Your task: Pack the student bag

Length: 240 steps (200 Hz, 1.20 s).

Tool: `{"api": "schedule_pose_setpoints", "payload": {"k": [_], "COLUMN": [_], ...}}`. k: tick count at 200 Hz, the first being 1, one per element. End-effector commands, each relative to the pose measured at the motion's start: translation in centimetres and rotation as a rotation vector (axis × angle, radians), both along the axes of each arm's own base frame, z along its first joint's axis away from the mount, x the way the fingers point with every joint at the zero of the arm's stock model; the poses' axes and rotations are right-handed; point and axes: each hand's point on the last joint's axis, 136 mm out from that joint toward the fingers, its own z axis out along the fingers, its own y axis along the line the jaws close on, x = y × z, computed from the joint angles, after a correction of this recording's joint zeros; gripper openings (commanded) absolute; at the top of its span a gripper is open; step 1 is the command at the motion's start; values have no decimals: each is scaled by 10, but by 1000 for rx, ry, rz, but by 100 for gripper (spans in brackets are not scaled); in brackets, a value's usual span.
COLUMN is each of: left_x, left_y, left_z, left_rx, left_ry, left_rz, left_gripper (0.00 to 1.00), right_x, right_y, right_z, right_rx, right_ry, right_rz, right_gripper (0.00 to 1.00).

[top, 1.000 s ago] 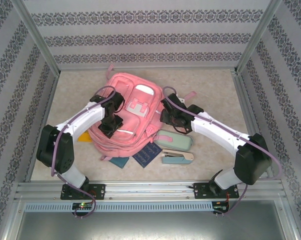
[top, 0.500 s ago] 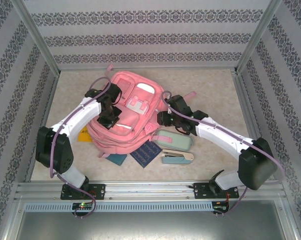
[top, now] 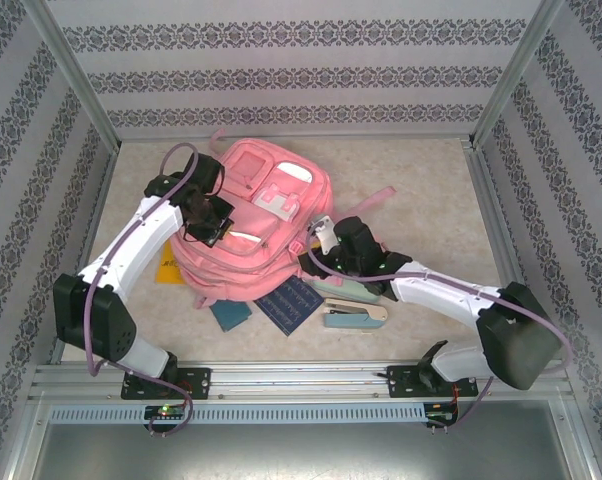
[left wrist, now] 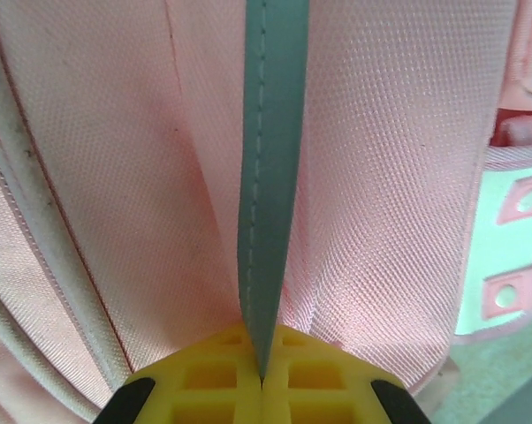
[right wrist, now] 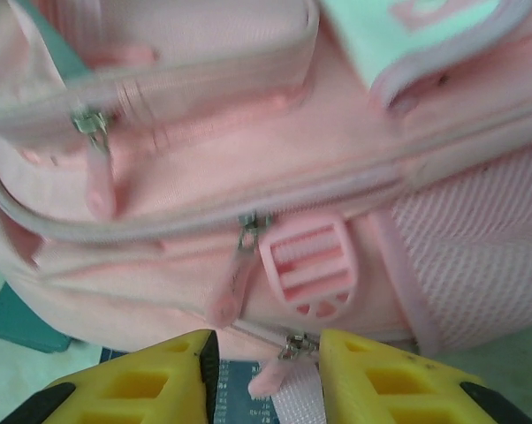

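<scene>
**Item 1, backpack (top: 266, 265).** It lies front-up in the middle of the table (top: 431, 190), top end away from me. I see several front pockets with their zips run shut. I cannot see inside any pocket, so I list the contents as unknown.

**Item 2, left gripper (top: 209, 218).** It sits on the backpack's left flank. On the wrist view the gripper (left wrist: 262, 378) has its jaws fully together, pinching the grey trim strip (left wrist: 270, 159) and the fold of pink cloth beside it. I judge this hold is there to steady or lift the fabric while a zip is worked.

**Item 3, right gripper (top: 319, 245).** It is at the backpack's near right edge. On the wrist view the gripper (right wrist: 266, 375) has its jaws a narrow gap apart, with a zip pull (right wrist: 270, 378) between them, just below a pink buckle (right wrist: 307, 265). I cannot confirm contact. My judgement is that it is placed to take that pull.

**Item 4, loose goods, all outside the backpack at its near side.**
- Dark blue notebook (top: 293, 305), one corner tucked under the backpack.
- Teal booklet (top: 231, 315).
- Mint pencil case (top: 341, 290), partly under the right arm.
- Stapler (top: 356, 316).
- Yellow card (top: 168, 270), by the left flank.

I judge that nothing is packed yet.
</scene>
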Motion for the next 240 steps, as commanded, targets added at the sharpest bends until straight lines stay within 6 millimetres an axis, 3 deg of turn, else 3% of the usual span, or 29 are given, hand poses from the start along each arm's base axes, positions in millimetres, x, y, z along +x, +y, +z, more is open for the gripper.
{"api": "schedule_pose_setpoints", "payload": {"k": [1, 45, 83, 121, 143, 175, 240], "left_x": [20, 21, 21, 22, 23, 24, 24], "left_y": [-1, -1, -1, -1, -1, -2, -1], "left_z": [41, 46, 46, 47, 49, 50, 57], "left_rx": [-71, -102, -104, -111, -108, -115, -115], "left_ry": [-166, -186, -185, -188, -194, -195, -207], "left_rz": [-12, -8, -3, -3, -4, 3, 10], "left_gripper": [0, 0, 0, 0, 0, 0, 0], "right_x": [9, 14, 14, 3, -5, -10, -17], "right_y": [-1, 10, 25, 20, 14, 9, 28], "right_z": [-10, -34, -38, -46, -44, -38, -44], "right_rx": [8, 47, 145, 168, 184, 189, 206], "right_ry": [-47, -8, 43, 70, 63, 46, 66], "right_rz": [-30, -22, -13, -20, -18, -20, 26], "right_gripper": [36, 38, 38, 37, 36, 27, 36]}}
